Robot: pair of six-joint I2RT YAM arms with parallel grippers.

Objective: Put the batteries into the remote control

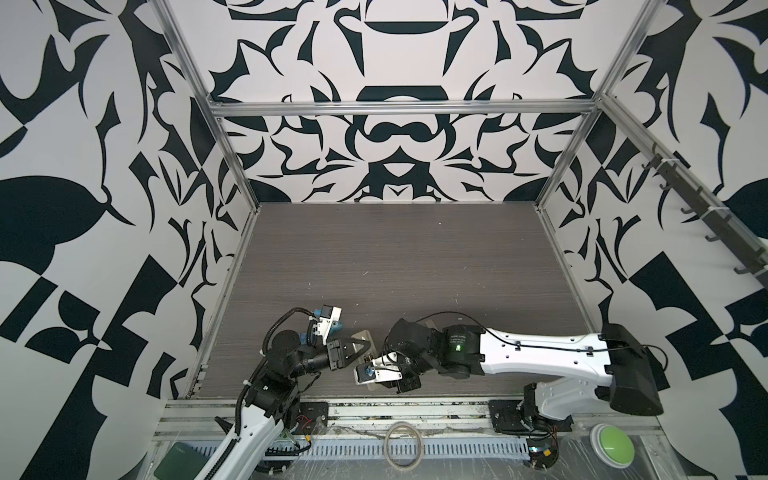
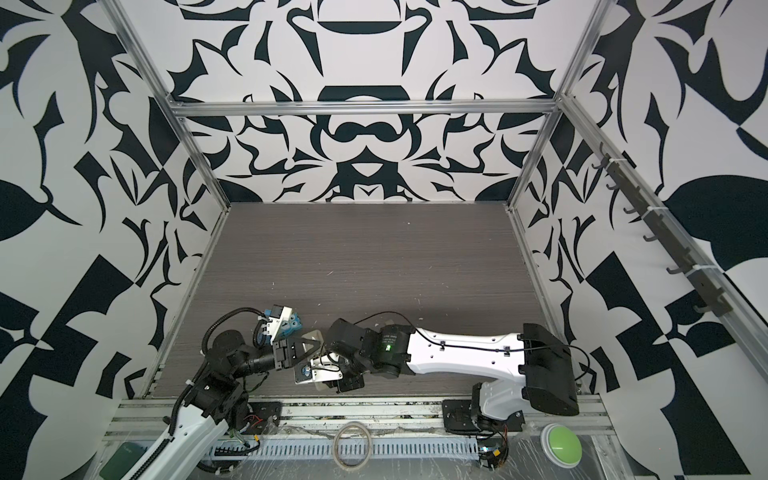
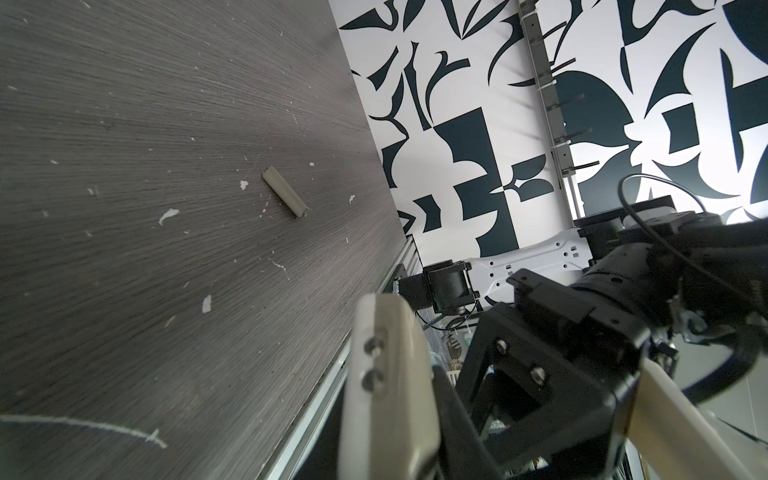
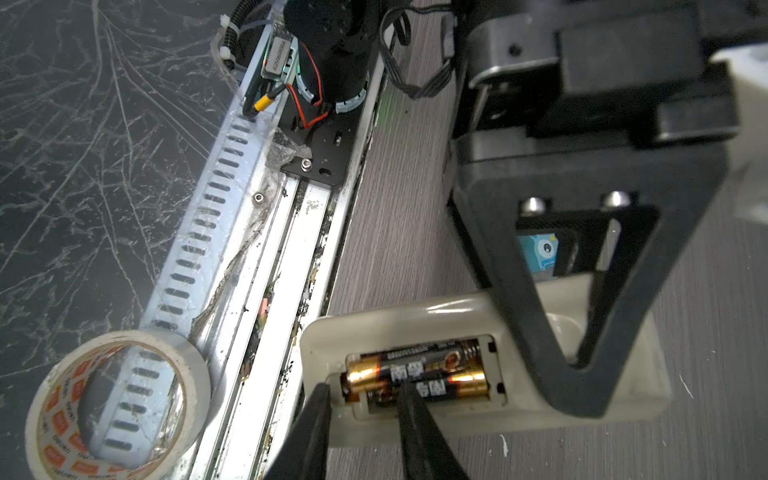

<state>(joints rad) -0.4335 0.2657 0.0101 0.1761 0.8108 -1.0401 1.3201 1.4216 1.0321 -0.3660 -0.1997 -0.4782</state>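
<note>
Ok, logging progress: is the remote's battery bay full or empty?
Full: two batteries lie side by side in the open bay of the remote control.

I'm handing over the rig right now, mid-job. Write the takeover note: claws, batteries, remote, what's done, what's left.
Left claw: shut on the remote, holding it back-up in the air near the table's front edge.
Right claw: open, tips at the battery bay.
Batteries: both lie in the open bay; cannot tell if fully seated.
Done: both batteries in.
Left: press them home and fit the cover; a beige strip on the table may be it.
</note>
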